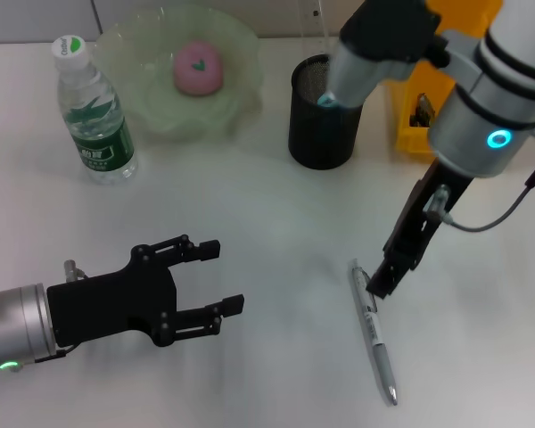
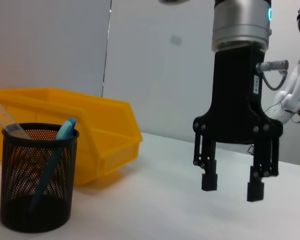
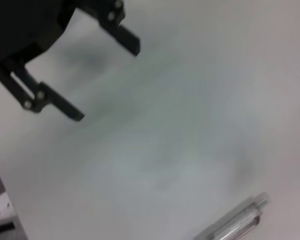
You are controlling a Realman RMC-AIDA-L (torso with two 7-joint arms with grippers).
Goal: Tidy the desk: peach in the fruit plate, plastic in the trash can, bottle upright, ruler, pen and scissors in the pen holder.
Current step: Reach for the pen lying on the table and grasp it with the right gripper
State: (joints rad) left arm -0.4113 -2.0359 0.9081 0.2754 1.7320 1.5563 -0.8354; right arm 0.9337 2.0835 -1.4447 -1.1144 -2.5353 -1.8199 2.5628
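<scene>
Silver arms, black tools (image 1: pixel 223 281) — cyan ring light (image 1: pixel 498 138)

Bare desk (image 1: pixel 285 232) btwn tools; pen holder (image 1: pixel 321 116) stands behind.

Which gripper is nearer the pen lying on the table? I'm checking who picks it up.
The right gripper, hanging open just above the silver pen. The left gripper is farther off, also open.

The head view looks steeply down on the desk (image 1: pixel 276 223). The left wrist view sits low, facing the right gripper (image 2: pixel 232 187). The right wrist view hovers close above the pen (image 3: pixel 235 225), also catching the left gripper (image 3: pixel 107 80).
</scene>
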